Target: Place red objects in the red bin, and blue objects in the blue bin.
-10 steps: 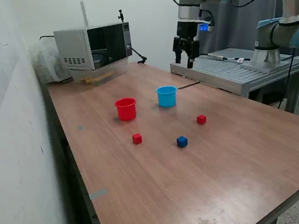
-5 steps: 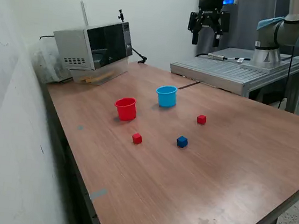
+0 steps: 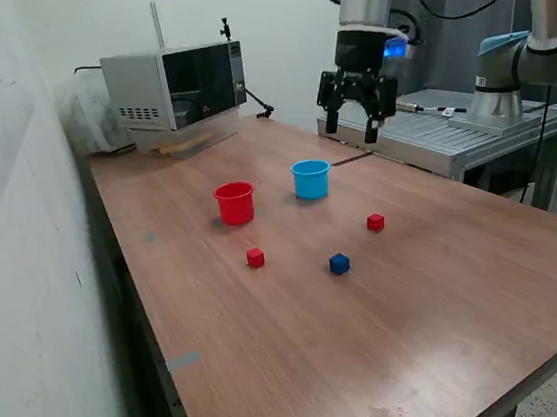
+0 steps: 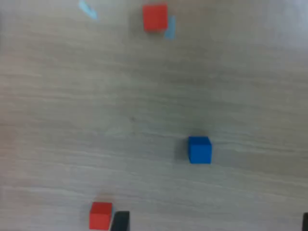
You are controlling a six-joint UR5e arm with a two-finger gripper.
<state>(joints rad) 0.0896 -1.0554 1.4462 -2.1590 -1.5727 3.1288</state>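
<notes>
Empty gripper poised high, next cube not yet picked.

The black two-finger gripper (image 3: 350, 126) hangs fingers-down and spread wide, holding nothing, over the brown wooden table's (image 3: 447, 318) middle. Off to the side stands the light-blue plastic cup (image 3: 310, 179), the red plastic cup (image 3: 234, 202) beside it. Mid-table lie two small red cubes (image 3: 376, 222) (image 3: 255, 257) and one dark-blue cube (image 3: 339, 264); the next move likely means descending over one.
</notes>
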